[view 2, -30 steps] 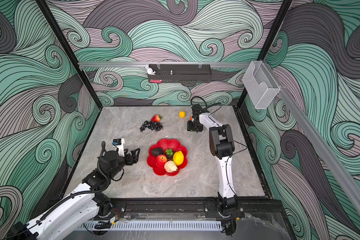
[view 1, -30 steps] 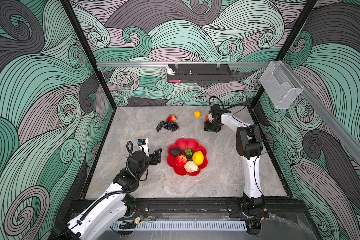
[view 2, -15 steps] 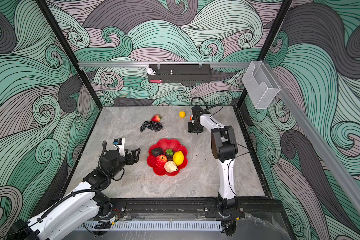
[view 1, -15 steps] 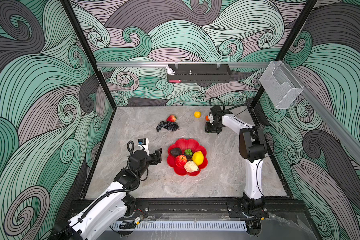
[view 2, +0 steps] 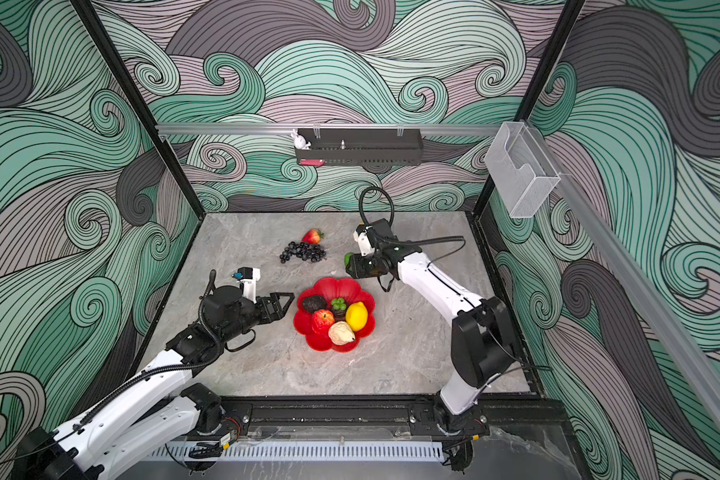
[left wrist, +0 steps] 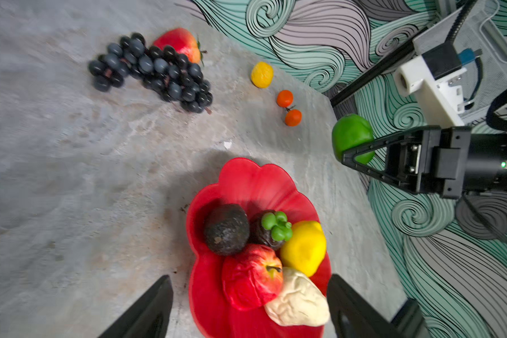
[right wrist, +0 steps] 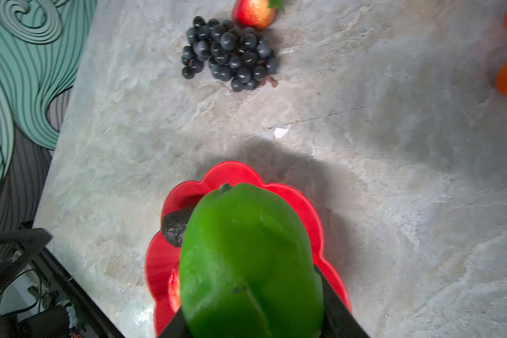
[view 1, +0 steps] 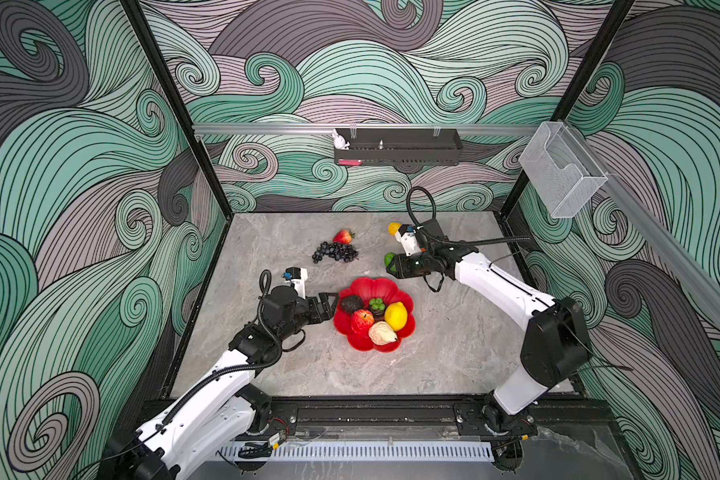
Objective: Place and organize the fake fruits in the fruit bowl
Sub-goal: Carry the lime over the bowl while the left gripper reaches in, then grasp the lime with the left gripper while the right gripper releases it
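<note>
The right tool (view 1: 393, 268) is pinching the green lime (right wrist: 246, 257) from both sides. The lime looks lifted off the bench (view 1: 454, 332), up in the air.

The fruit bowl (view 1: 370, 286) lies just in front of the lime and lower down, toward the robot. The lime hangs near the bowl's far edge, not over the middle yet. So I think the next move is a short one: bring the lime a little closer to the robot, then down.

The lime is shiny and bright green, longer than it is wide. Its long side points straight out from the tool, with the little stem end farthest out.

The bowl is red and shaped like a flower. In it sit a dark avocado (view 1: 351, 304), a red apple (view 1: 361, 321), a big lemon (view 1: 395, 316), a pale pear (view 1: 382, 332) and a dark fruit with a green top (view 1: 377, 305). They are packed toward the near side. The far petal is bare, and I think the lime fits there.

The left tool (view 1: 329, 305) is spread wide and holds nothing. It is moving toward the bowl, just beside its left edge.

The grapes (view 1: 335, 252) and the strawberry (view 1: 342, 237) lie touching on the bench, well apart from the bowl. A small lemon (left wrist: 262, 74) and two little oranges (left wrist: 289, 107) lie by the back wall.
</note>
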You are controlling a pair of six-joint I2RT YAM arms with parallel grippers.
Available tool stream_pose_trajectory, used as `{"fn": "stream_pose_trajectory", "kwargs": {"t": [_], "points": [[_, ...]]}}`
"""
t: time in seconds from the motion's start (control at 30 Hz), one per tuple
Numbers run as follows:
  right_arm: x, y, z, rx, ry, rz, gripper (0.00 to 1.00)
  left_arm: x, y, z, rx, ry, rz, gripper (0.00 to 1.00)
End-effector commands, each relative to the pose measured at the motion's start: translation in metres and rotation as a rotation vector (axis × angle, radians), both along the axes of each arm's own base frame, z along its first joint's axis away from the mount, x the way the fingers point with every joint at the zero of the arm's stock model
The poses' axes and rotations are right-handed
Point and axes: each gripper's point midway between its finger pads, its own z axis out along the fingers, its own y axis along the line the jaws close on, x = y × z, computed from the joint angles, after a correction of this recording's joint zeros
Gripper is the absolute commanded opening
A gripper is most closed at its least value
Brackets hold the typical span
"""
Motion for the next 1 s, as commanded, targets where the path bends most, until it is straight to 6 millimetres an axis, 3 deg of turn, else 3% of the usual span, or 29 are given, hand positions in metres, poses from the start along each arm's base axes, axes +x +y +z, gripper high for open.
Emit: {"fn": "stream_pose_trajectory", "kwargs": {"t": [0.0,0.1,0.3,0.67,0.97], "points": [[-0.028,0.013,0.011,0.056,-0.011,0.059,0.46,0.000,-0.028,0.032,-0.131,0.010,-0.111,0.84],[-0.053,0.028,0.015,0.084,-0.060,0.161,0.46,0.001,-0.048,0.042,-0.195,0.007,-0.199,0.84],[-0.089,0.048,0.015,0.104,-0.122,0.286,0.46,0.001,-0.068,0.050,-0.251,-0.004,-0.260,0.84],[-0.113,0.075,0.023,0.183,-0.225,0.381,0.45,-0.010,-0.088,0.049,-0.240,-0.002,-0.318,0.79],[-0.124,0.080,0.026,0.200,-0.289,0.410,0.46,-0.013,-0.099,0.050,-0.265,0.004,-0.363,0.65]]}}
